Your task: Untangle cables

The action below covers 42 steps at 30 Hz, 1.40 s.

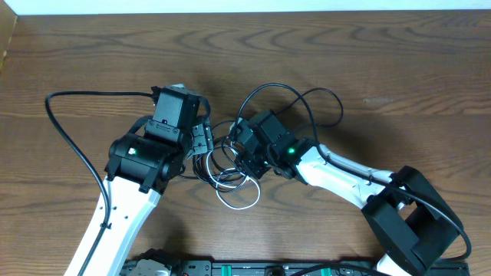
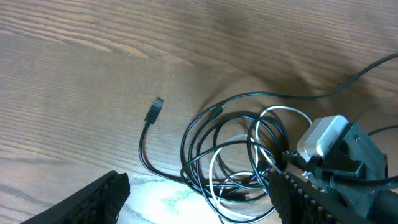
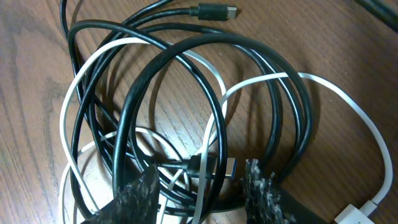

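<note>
**Untangling barely begun: both cords in one heap**

The thin black cable (image 2: 142,146) and the thin white cable (image 3: 323,84) lie coiled through each other in a single heap on the brown wooden table (image 1: 383,54), directly between the two grippers. Neither cord lies apart from the other, so nearly all the work appears to be left. One free part is a small black plug end (image 2: 154,111), flat on the wood ahead of the left gripper (image 2: 198,183) and just outside the loops.

The left gripper is spread wide and holds nothing, with its fingers well above the heap. The right gripper (image 3: 199,190) is parted too. Its fingers straddle several crossing strands and a metal-tipped black plug (image 3: 214,167) without pinching any.

Just ahead of the right gripper, black loops pass over and under white ones at many places, so a pull on one cord would likely drag the other. The thicker black arm wires (image 1: 100,93) arc behind each gripper. The right arm's wire runs close to the heap and could be mistaken for a cord. The grippers sit near each other, which crowds the working space.
</note>
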{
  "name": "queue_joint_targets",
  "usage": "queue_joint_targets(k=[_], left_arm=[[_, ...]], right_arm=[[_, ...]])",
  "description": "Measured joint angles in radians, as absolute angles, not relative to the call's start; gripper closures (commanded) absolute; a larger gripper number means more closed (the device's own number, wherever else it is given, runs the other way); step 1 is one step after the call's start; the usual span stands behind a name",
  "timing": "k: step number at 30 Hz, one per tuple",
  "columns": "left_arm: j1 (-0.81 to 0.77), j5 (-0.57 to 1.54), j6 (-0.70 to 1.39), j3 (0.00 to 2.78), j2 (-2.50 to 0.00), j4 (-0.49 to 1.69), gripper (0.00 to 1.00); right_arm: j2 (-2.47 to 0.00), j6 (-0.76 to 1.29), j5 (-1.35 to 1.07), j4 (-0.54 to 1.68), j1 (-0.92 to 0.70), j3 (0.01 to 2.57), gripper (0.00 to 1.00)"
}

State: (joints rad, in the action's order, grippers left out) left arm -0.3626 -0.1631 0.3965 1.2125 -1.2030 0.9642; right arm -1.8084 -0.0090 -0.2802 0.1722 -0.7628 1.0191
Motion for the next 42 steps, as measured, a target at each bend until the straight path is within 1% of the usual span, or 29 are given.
queue_joint_targets(k=[1, 3, 5, 12, 13, 15, 16, 21, 26, 32, 35, 37, 38, 39, 40, 42], left_arm=[[-0.363, -0.163, 0.397, 1.213, -1.203, 0.964, 0.23], [-0.363, -0.163, 0.397, 1.213, -1.203, 0.965, 0.23], [-0.363, -0.163, 0.397, 1.213, -1.203, 0.964, 0.23], [-0.363, -0.163, 0.397, 1.213, -1.203, 0.965, 0.22], [-0.363, -0.163, 0.397, 1.213, -1.203, 0.965, 0.23], [-0.363, -0.163, 0.397, 1.213, -1.203, 0.965, 0.23], [-0.363, -0.163, 0.397, 1.213, -1.203, 0.965, 0.22], [-0.363, -0.163, 0.397, 1.213, -1.203, 0.965, 0.22], [-0.363, -0.163, 0.397, 1.213, -1.203, 0.965, 0.22], [-0.363, -0.163, 0.397, 1.213, -1.203, 0.965, 0.22], [-0.363, -0.163, 0.397, 1.213, -1.203, 0.965, 0.22], [-0.363, -0.163, 0.397, 1.213, -1.203, 0.965, 0.22], [-0.363, -0.163, 0.397, 1.213, -1.203, 0.965, 0.23], [-0.363, -0.163, 0.397, 1.213, -1.203, 0.965, 0.23], [-0.363, -0.163, 0.397, 1.213, -1.203, 0.965, 0.22], [-0.363, -0.163, 0.397, 1.213, -1.203, 0.965, 0.21]], right_arm=[[-1.808, -0.007, -0.28, 0.173, -0.763, 1.019, 0.74], [-1.808, 0.0, -0.28, 0.175, -0.763, 1.019, 0.8], [-1.809, 0.0, -0.279, 0.179, -0.763, 1.019, 0.83], [-1.81, 0.001, -0.279, 0.218, -0.763, 1.019, 0.83], [-1.81, 0.001, -0.279, 0.219, -0.763, 1.019, 0.87], [-1.81, 0.002, -0.279, 0.22, -0.763, 1.019, 0.97], [-1.81, 0.002, -0.278, 0.22, -0.763, 1.019, 0.99], [-1.81, 0.007, -0.251, 0.22, -0.763, 1.019, 0.99], [-1.784, 0.061, -0.115, 0.245, -0.735, 1.019, 0.99], [-1.586, 0.08, 0.107, 0.327, -0.586, 1.067, 0.99], [-1.449, 0.081, 0.144, 0.322, -0.456, 1.159, 0.99], [-1.365, 0.085, 0.101, 0.32, -0.374, 1.196, 0.96], [-1.353, 0.087, 0.081, 0.331, -0.362, 1.202, 0.94], [-1.343, 0.088, 0.047, 0.364, -0.35, 1.208, 0.88], [-1.343, 0.089, 0.035, 0.38, -0.347, 1.209, 0.77], [-1.393, 0.096, -0.044, 0.483, -0.358, 1.206, 0.55]])
